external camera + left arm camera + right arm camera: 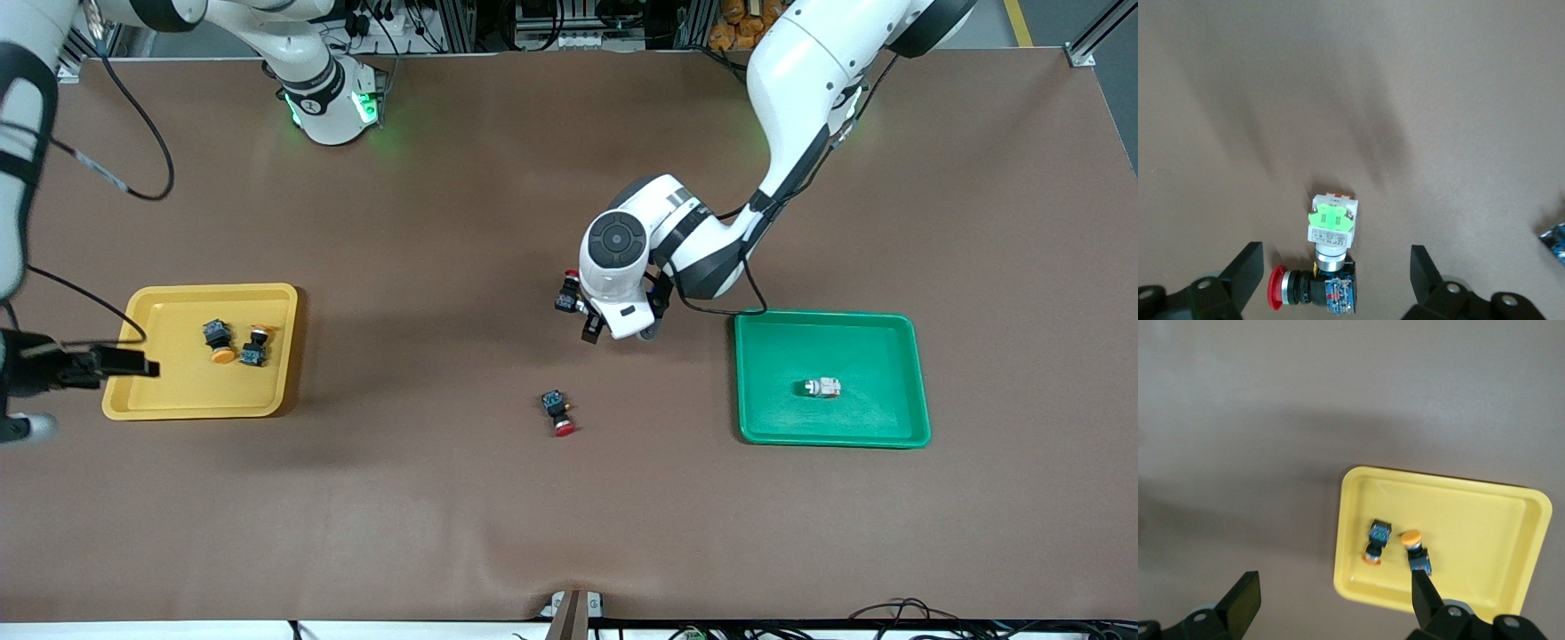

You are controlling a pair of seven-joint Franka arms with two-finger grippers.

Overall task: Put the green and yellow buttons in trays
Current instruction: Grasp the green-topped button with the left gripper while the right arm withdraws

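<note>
Left pincer [1337,277] bent low over mid-table, fingers wide apart, holding nothing, above a green button [1332,230] touching a red button [1313,290]. Right pincer [1331,603] moving spread and empty beside the yellow tray [160,404] with two yellow buttons [236,345]. One green button in the green tray [907,391].

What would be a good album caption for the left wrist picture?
Open left gripper hovers over a green button touching a red-capped button on the brown table.
</note>
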